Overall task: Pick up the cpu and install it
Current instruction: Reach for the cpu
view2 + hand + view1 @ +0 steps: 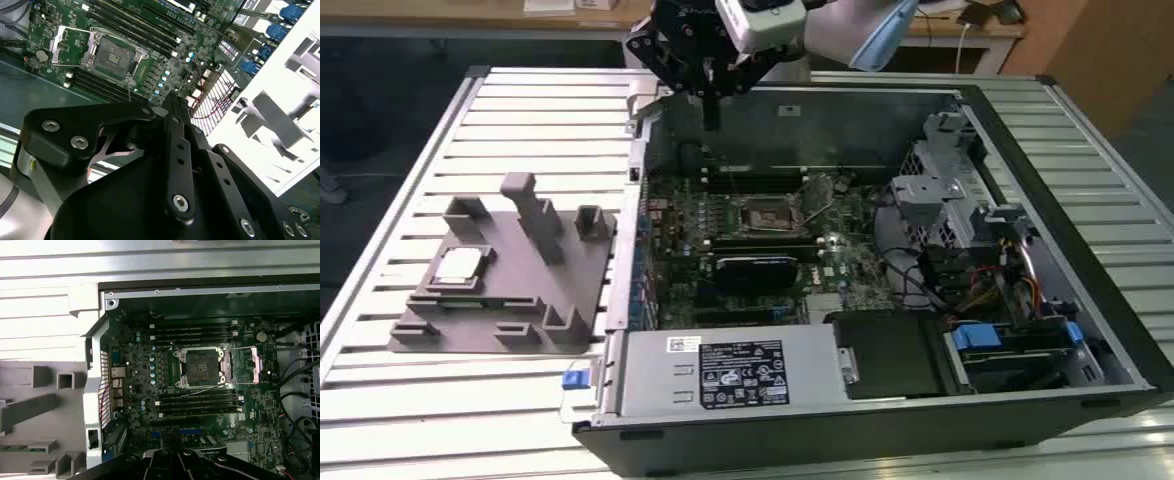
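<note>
The cpu (459,265) is a small flat square with a bright silver-grey metal top and a thin tan rim. In the exterior view it lies flat in a recess of the grey plastic fixture block (520,300), at 9 o'clock from the computer case (881,105) and well apart from it. The block is matte, with upright posts and square pockets, and rests on the ribbed aluminium table (454,425). The claw (711,122), of black bolted links, hangs above the case's open top at 11 o'clock from the socket (762,213). Its fingers are drawn together with nothing between them. In the first wrist view the socket (200,367) is a dark square with its metal frame (245,365) swung aside, flanked by long memory slots (197,405) on the green motherboard (140,390). Sheet-metal walls bound the board. A drive cage (947,190) and loose cables (987,290) crowd the socket's 3 o'clock side. Bare slats lie at the block's 6 o'clock.
</note>
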